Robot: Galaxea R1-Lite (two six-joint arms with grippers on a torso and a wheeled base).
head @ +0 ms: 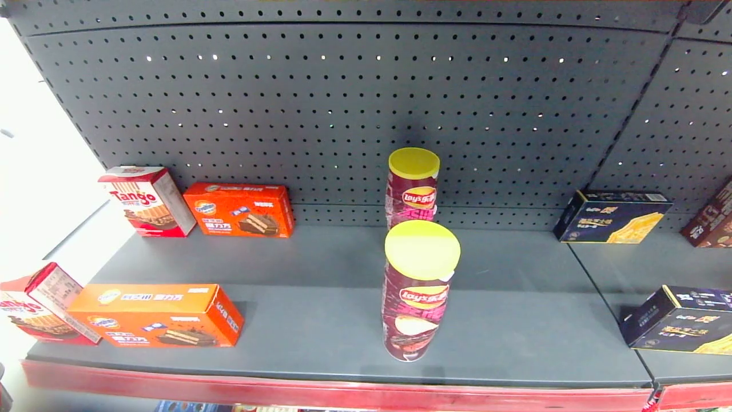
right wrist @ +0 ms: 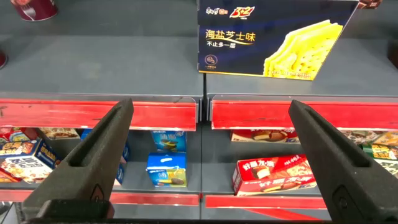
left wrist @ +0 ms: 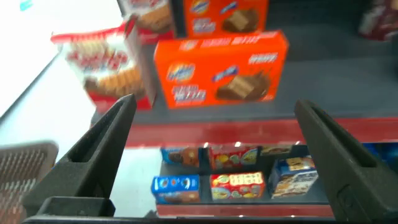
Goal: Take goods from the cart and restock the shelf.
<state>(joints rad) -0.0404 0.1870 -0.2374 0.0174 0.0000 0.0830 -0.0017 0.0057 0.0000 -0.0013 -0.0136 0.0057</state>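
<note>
On the shelf [head: 320, 320] the front can [head: 420, 292] stands near the edge, the back can [head: 413, 186] behind, room either side; left tool [left wrist: 214, 106] and right tool [right wrist: 210, 107] gape empty.

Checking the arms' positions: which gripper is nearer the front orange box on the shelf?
Left. The left gripper faces the front orange box; the right gripper faces the front dark blue box, well to the orange box's right.
</note>
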